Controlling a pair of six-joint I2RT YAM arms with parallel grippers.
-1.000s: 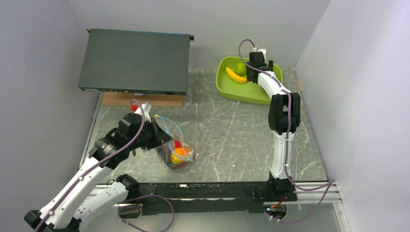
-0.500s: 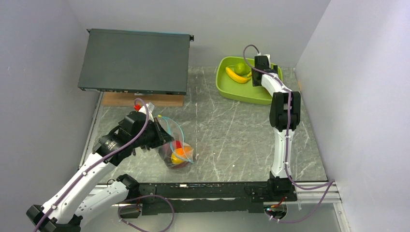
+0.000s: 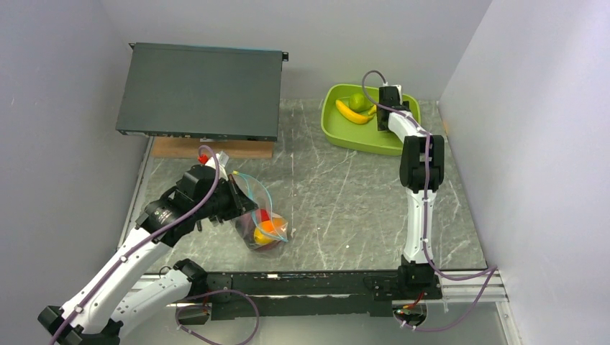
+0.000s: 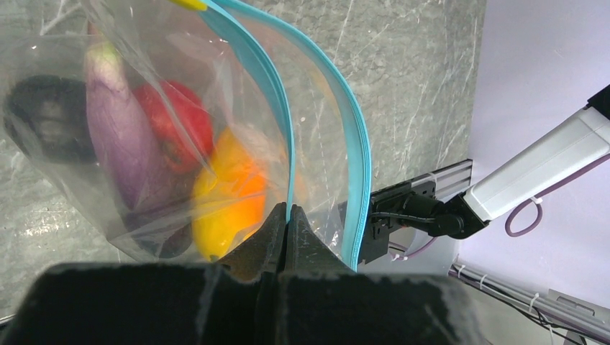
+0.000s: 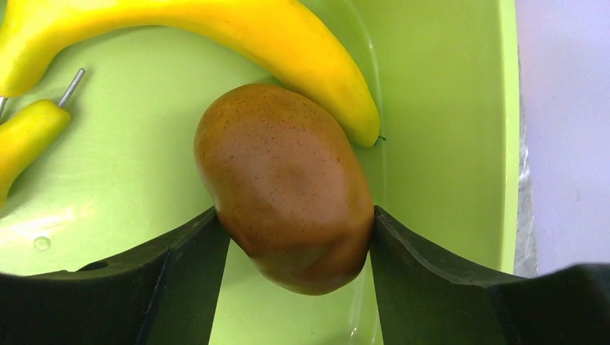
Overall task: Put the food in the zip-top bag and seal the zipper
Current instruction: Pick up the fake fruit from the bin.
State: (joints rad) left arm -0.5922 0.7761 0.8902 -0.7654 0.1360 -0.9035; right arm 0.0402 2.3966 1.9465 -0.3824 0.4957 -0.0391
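Inside the lime-green tub, the right gripper has dropped from its higher spot a second ago. It now brackets the brown kiwi, jaws pressed against both flanks (seemingly a firm hold, though lift-off cannot be judged), beside the bananas. So the next piece looks ready to carry. The left gripper has barely moved and stays pinched on the zipper, keeping the part-filled zip-top bag open on the table.
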